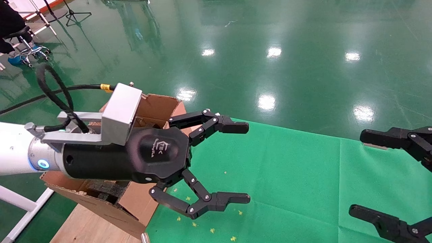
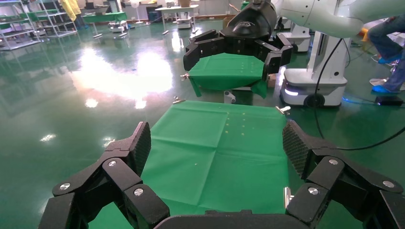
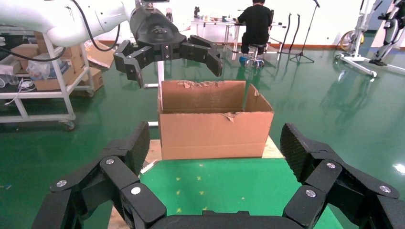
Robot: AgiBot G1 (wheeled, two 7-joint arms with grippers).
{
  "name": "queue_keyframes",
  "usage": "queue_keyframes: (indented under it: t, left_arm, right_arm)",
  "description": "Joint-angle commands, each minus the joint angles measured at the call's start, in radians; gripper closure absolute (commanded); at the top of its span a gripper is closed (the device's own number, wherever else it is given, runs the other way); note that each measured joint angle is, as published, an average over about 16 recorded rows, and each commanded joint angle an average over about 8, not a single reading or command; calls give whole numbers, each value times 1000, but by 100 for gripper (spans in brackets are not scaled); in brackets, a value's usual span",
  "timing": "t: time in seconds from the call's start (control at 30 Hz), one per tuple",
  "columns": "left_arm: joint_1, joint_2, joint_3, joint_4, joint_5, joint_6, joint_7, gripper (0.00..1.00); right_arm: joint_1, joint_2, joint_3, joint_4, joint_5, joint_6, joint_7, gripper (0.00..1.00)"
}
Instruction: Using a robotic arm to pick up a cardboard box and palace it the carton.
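I see my robotic arm (image 1: 20,148) is white with a blue ring light, a silver bracket and a black cable with a yellow tag. My left gripper (image 1: 241,162) is black, with silver screws and a white logo.

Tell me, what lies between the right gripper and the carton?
Only bare green cloth with a few small yellow specks; the right wrist view shows it running from the right gripper to the carton.

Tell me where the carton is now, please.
In the head view the carton sits on the robot's left, beside the green cloth, under the open left claw.
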Motion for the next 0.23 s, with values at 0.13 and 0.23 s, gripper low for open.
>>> queue_keyframes:
  t: [0.13, 0.23]
  left_arm:
    - [0, 0, 0, 0, 0, 0, 0, 0]
    - [0, 0, 0, 0, 0, 0, 0, 0]
  right_arm:
    - [0, 0, 0, 0, 0, 0, 0, 0]
    - [0, 0, 0, 0, 0, 0, 0, 0]
